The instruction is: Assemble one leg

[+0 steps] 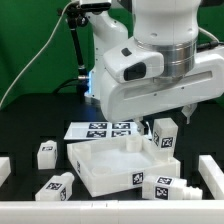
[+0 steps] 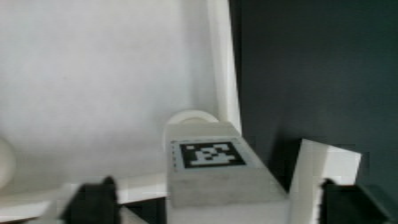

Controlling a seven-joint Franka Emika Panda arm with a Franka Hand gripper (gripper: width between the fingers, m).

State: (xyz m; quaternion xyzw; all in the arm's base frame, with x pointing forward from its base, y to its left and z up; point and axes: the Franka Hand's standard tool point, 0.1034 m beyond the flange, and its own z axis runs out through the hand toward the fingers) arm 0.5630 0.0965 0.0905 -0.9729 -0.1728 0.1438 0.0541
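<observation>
My gripper (image 1: pixel 166 122) hangs over the front right corner of the white square tray (image 1: pixel 100 172). It is closing on a leg (image 1: pixel 164 137), a chunky white peg with a black-and-white tag, slightly tilted at that corner. In the wrist view the leg (image 2: pixel 210 155) runs between my two dark fingers (image 2: pixel 93 200). Its rounded far end lies over the tray's white floor (image 2: pixel 89 90), close to the tray's edge. My gripper (image 2: pixel 214 203) is closing around the leg's near end, which runs out of the picture.
The marker board (image 1: pixel 96 128) lies behind the tray. Loose legs lie at the exterior view's left (image 1: pixel 46 153), front left (image 1: pixel 57 186) and front right (image 1: pixel 166 187). White wall pieces stand at the left edge (image 1: pixel 5 168) and the right edge (image 1: pixel 212 176).
</observation>
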